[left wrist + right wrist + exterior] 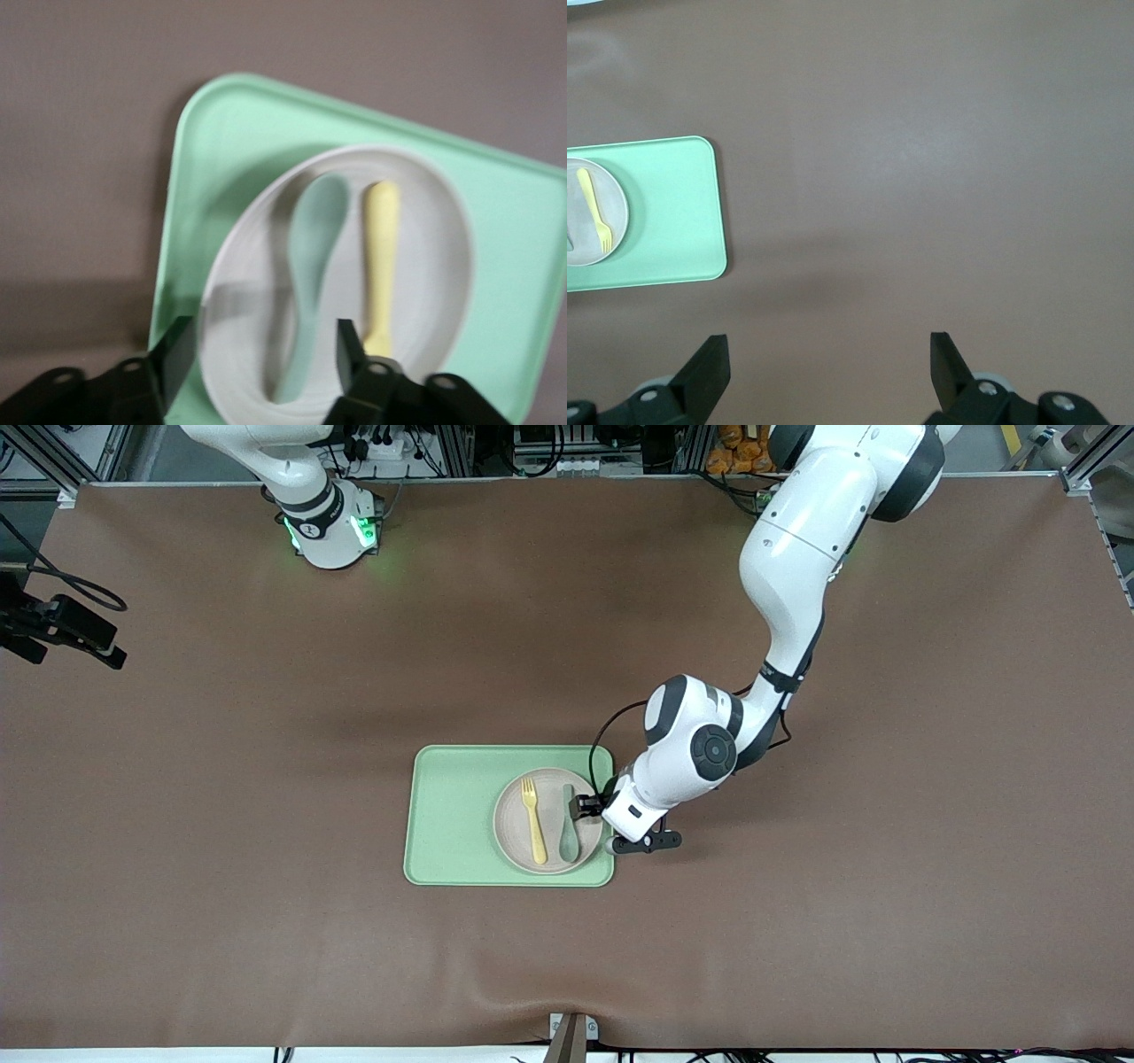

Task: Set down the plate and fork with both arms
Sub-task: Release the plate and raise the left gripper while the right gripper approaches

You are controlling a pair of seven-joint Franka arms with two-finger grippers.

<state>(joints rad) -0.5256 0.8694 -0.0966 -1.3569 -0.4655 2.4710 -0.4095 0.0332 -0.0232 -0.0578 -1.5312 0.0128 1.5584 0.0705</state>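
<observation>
Near the middle of the worktop [221, 824], toward the edge closest to the front camera, a light-green tray [452, 815] carries the plate [514, 834] on its half toward the left arm's end. Both the fork [532, 818] and a teal spoon [568, 828] lie side by side in the plate, the fork's handle pointing toward the front camera and the spoon's away from it, so the whole setting looks set down to stay where it is.

At the plate's rim on the left arm's side sits the left gripper [586, 808], its fingers [177, 359] released and spread, one either side of the rim in the left wrist view. That low, mostly downward pose suits a release just made, and I judge the gripper is about to move away.

Over bare worktop hangs the right gripper [828, 359], well apart from the tray, fingers likewise spread and holding nothing; this arm stays nearly still, with the fork and plate left where they are.

No brand, label or readable writing shows on any item.
</observation>
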